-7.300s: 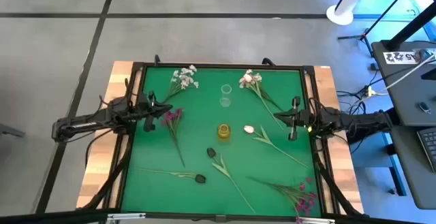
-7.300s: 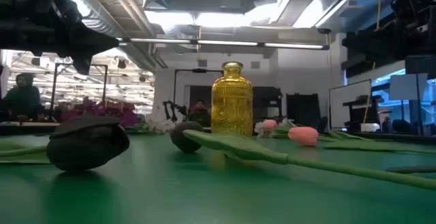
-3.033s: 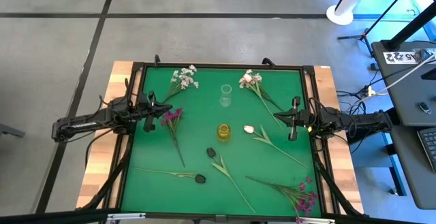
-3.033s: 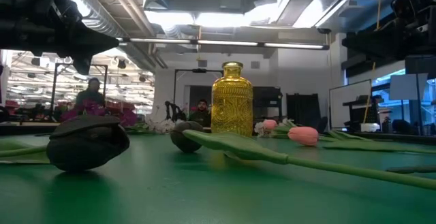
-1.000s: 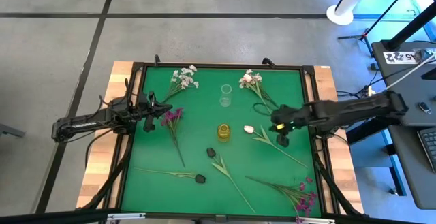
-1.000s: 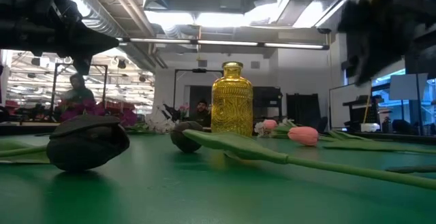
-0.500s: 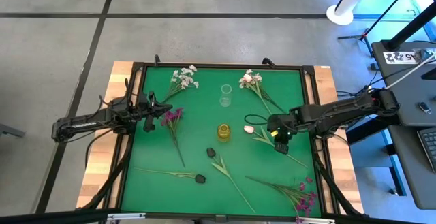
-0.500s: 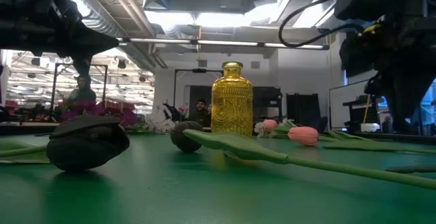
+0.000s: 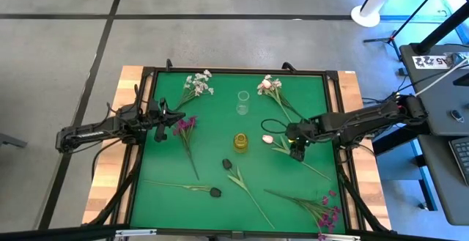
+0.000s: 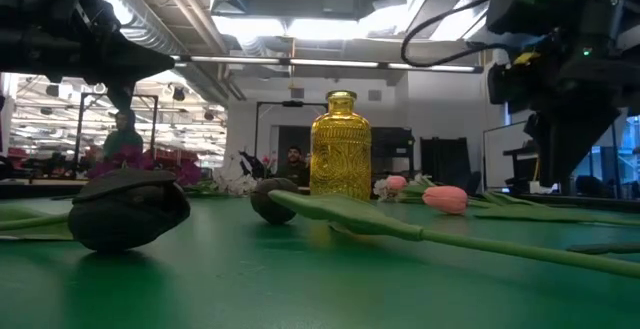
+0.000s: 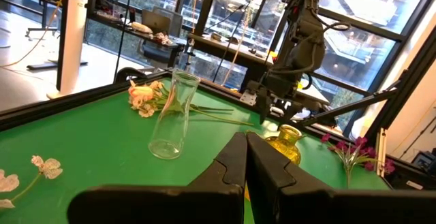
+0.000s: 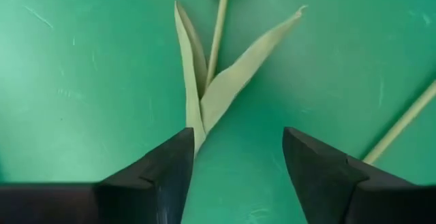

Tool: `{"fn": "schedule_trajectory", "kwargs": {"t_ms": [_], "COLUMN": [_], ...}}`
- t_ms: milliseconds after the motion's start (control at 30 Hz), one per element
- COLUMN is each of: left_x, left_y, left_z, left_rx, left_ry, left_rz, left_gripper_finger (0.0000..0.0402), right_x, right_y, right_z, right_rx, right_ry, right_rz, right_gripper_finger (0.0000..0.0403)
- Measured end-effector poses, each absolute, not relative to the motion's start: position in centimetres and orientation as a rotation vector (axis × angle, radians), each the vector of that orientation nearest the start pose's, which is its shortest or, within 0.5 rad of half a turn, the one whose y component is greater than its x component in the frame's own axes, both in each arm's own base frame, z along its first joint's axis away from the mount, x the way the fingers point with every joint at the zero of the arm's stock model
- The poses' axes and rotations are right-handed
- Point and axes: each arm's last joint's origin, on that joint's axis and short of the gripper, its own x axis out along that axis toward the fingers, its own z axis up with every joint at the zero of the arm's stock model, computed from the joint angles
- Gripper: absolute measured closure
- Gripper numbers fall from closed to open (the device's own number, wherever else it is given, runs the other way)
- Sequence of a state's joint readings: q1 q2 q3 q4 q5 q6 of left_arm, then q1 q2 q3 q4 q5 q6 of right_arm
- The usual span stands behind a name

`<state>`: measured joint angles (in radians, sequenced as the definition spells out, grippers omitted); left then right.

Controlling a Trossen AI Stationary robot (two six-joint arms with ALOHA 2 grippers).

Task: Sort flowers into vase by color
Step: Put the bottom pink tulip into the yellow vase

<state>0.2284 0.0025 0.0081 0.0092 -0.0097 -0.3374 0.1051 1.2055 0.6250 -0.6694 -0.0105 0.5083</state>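
Observation:
A pale pink tulip (image 9: 267,138) lies on the green mat just right of the yellow vase (image 9: 240,141); its stem and leaves (image 12: 208,81) run toward the near right. My right gripper (image 9: 296,153) hangs over that stem, pointing steeply down. It is open, with one finger on each side of the leaves (image 12: 238,176), clear of them. My left gripper (image 9: 163,116) waits shut at the table's left edge, fingers level (image 11: 245,157). White sprigs (image 9: 198,84), magenta sprigs (image 9: 183,126) and dark buds (image 9: 227,165) lie flat on the mat.
A clear glass vase (image 9: 242,103) stands behind the yellow one. More pale pink flowers (image 9: 268,86) lie at the far right, a second magenta bunch (image 9: 326,208) near right, a dark bud (image 9: 215,192) near left. Another stem (image 12: 402,122) runs beside my right fingers.
My right gripper has come down over the pink tulip's stem, shifting a little toward the table's left, tipped more steeply downward and opened. The flowers and vases lie as before.

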Motion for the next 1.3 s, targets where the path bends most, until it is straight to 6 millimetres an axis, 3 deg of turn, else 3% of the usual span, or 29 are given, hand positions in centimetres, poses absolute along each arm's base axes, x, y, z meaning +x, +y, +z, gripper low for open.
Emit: {"fn": "schedule_trajectory", "kwargs": {"t_ms": [500,1300], "left_x": [9.5,9.5], "left_y": [2.2,2.2], "left_z": [16.7,16.7], "left_rx": [-0.334,-0.334], "left_ry": [-0.055,-0.055], "left_rz": [0.233,0.233], "left_gripper_finger": [0.0401,0.0401], "right_x": [21.1,21.0], "right_y": [2.5,2.4], "right_z": [14.5,14.2], "right_rx": [0.429,0.394], "right_ry": [1.348,1.374], "right_rz": [-0.176,-0.226], "right_gripper_finger": [0.0189,0.0189]}}
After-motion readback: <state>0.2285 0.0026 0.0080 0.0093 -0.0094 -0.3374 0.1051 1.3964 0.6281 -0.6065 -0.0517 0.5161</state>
